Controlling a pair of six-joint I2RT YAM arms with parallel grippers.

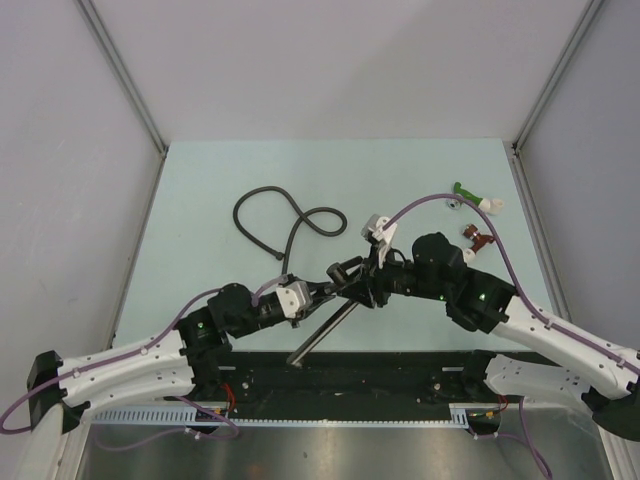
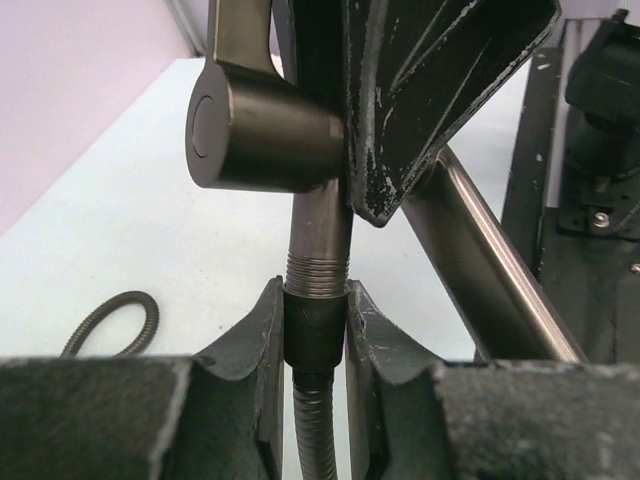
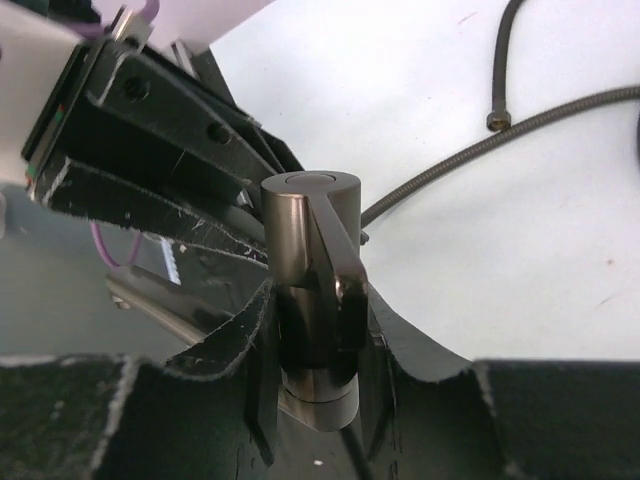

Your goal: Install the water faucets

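The water faucet (image 1: 322, 335) is held up over the table's near edge, its long thin arm slanting down toward the arm bases. My right gripper (image 3: 315, 300) is shut on the faucet's short T-shaped body (image 3: 300, 230), a finger on each side. My left gripper (image 2: 315, 300) is shut on the black knurled end nut (image 2: 314, 330) of the flexible hose. The nut sits against the faucet's threaded stub (image 2: 318, 272). In the top view the two grippers meet tip to tip, the left gripper (image 1: 335, 290) beside the right gripper (image 1: 362, 290).
The coiled black hose (image 1: 285, 215) loops across the middle of the table behind the grippers. A green fitting (image 1: 470, 195) and a dark-red fitting (image 1: 478, 238) lie at the back right. The black base rail (image 1: 340, 385) runs along the near edge.
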